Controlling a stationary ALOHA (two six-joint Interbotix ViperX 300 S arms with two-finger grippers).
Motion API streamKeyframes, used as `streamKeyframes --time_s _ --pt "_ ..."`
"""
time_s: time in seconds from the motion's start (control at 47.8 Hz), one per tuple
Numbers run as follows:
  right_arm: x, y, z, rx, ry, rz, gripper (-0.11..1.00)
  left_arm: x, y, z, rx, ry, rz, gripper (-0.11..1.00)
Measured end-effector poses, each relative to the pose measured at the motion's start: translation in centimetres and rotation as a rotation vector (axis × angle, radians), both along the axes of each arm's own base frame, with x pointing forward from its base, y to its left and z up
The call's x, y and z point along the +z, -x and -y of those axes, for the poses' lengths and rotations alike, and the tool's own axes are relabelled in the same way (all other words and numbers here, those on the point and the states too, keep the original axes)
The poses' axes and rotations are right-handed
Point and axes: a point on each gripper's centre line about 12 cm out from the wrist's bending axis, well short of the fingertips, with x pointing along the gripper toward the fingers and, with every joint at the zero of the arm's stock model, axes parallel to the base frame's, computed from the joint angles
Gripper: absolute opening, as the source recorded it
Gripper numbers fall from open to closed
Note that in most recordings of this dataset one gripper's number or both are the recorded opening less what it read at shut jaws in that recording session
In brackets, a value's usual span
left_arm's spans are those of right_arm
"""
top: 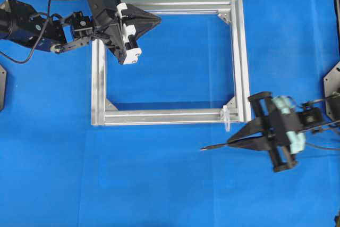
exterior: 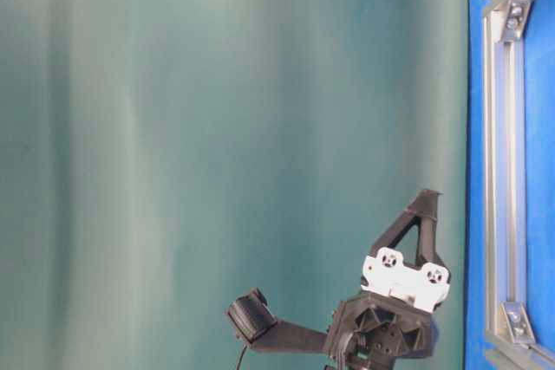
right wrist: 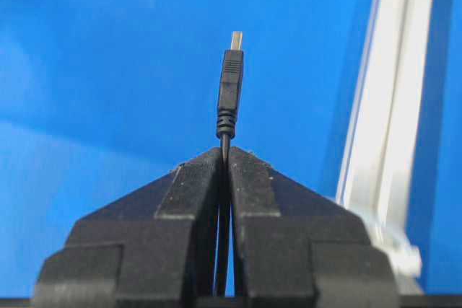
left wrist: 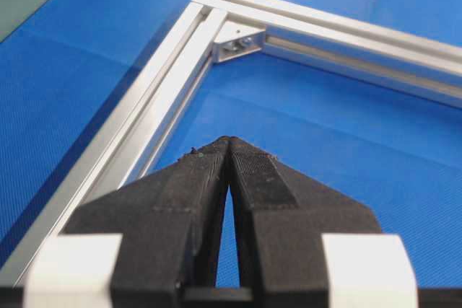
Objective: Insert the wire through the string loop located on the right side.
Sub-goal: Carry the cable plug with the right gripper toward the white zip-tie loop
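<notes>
My right gripper (top: 231, 142) is shut on the wire (top: 215, 145), a thin black cable whose plug (right wrist: 230, 84) with a metal tip sticks out past the fingertips (right wrist: 238, 158), pointing left below the frame. The string loop (top: 226, 117), small and white, hangs on the bottom bar of the aluminium frame (top: 159, 117) near its lower right corner, just above and slightly behind the plug. My left gripper (top: 158, 19) is shut and holds nothing; it hovers over the frame's upper left part, its tips (left wrist: 229, 142) above the blue mat inside the frame.
The rectangular frame lies flat on a blue mat (top: 159, 184). Corner brackets (left wrist: 238, 43) sit inside its corners. The table-level view shows the left arm (exterior: 390, 309) against a green backdrop and one frame bar (exterior: 507, 171). Black mounts stand at the left and right edges.
</notes>
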Motion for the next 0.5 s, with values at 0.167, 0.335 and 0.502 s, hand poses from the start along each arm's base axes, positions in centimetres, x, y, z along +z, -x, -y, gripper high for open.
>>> streamKeyframes --time_s 0.167,0.335,0.502 --pt "0.0 2.6 0.9 -0.002 -0.004 -0.033 -0.03 0.0 0.0 0.0 0.000 0.000 0.000 0.00" --pt "-0.2 4.3 1.4 0.003 0.000 -0.078 -0.03 0.0 0.0 0.0 0.001 0.003 0.000 0.00" --pt "-0.4 5.3 1.7 0.005 0.001 -0.091 -0.03 0.0 0.0 0.0 0.001 0.003 0.000 0.00"
